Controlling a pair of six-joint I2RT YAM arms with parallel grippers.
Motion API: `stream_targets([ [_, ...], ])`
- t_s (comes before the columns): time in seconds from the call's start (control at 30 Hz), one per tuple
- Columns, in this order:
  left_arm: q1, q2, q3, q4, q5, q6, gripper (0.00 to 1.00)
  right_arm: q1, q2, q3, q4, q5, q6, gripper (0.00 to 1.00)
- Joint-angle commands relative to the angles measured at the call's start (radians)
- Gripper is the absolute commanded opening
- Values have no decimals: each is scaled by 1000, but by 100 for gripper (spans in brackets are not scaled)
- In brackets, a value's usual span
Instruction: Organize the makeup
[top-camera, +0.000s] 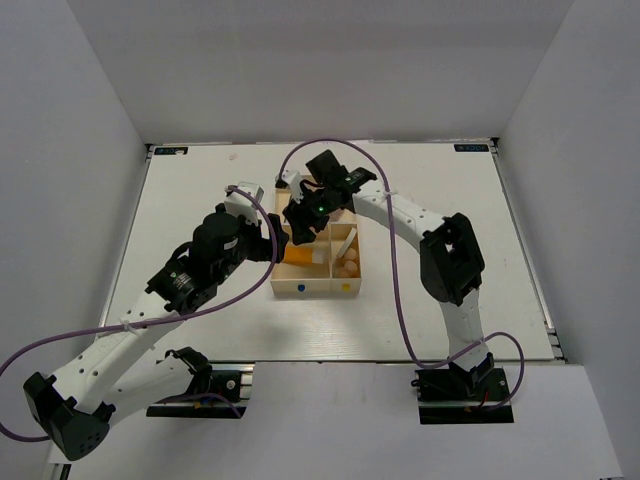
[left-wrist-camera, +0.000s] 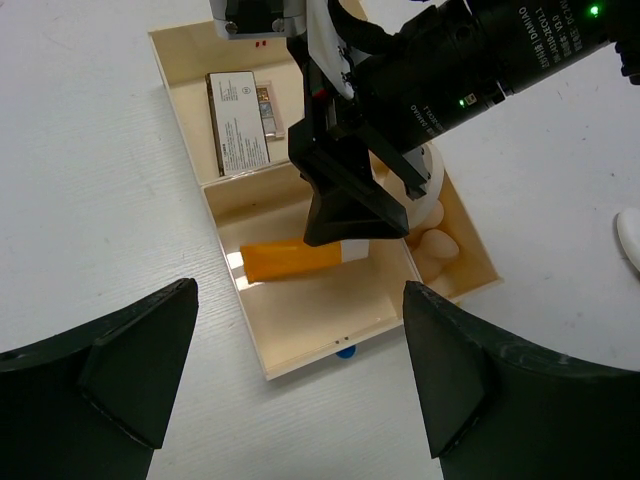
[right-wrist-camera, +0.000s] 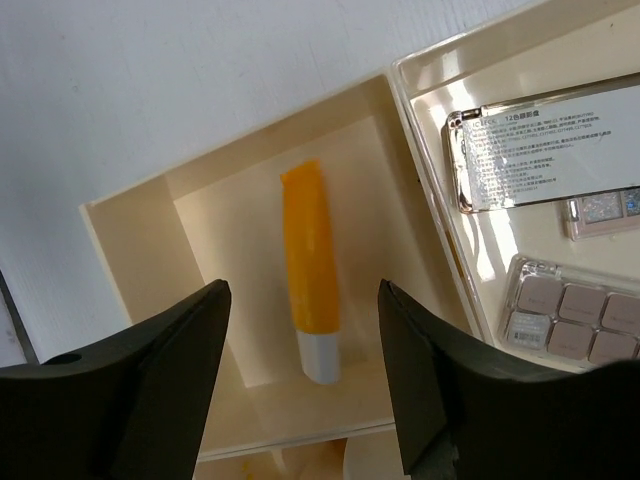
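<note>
- The orange tube (right-wrist-camera: 308, 255) lies flat in its own box of the wooden tray (left-wrist-camera: 320, 320). It lies along the box, and I think the walls keep it from rolling off.
- The right pincer (right-wrist-camera: 302, 288) hangs right over the tube with its fingers wide apart. It holds nothing, and the tube rests on the tray floor, not in the grip.
- The left pincer (left-wrist-camera: 300, 288) sits high by the tray's left side. It is wide open and empty too (my guess is it waits there so the two arms don't bump).
- Three flat palettes (right-wrist-camera: 540, 150) lie next to each other in the big box beside the tube's box. Flat things seem to go together there.
- The peach sponges (left-wrist-camera: 437, 245) sit in the thin box on the tube's other side.
- The tray sits in the middle of the desk (top-camera: 450, 200), where both arms can reach it.
- The tube looks put away. I think the right arm should go straight up next, so a finger does not knock the tube.
</note>
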Motion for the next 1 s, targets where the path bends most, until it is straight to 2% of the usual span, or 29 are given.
stream_targets([
  [0.0,5,-20,-7,19,7,9,93,6,-42,9,-13,-14,-11,67],
  [0.13,5,-17,-8,19,7,9,93,-3,-89,-11,-22,1,-26,67],
  [0.27,5,-21,-7,19,17,6,93,-21,-253,-123,12,160,-41,66],
  [0.33,5,-26,-7,19,32,6,93,-33,-368,-250,59,281,-41,67],
  [0.47,5,-43,-8,21,55,3,93,-145,-540,-503,104,385,-29,80],
  [0.5,5,-46,-8,21,61,1,93,-162,-589,-587,93,439,-15,80],
  [0.63,5,-46,-7,21,79,-2,93,-267,-730,-800,81,498,-46,82],
  [0.8,5,-48,-7,21,98,-5,93,-363,-911,-984,47,601,-129,86],
  [0.97,5,-57,-10,24,109,-7,93,-415,-957,-1053,4,691,-161,88],
])
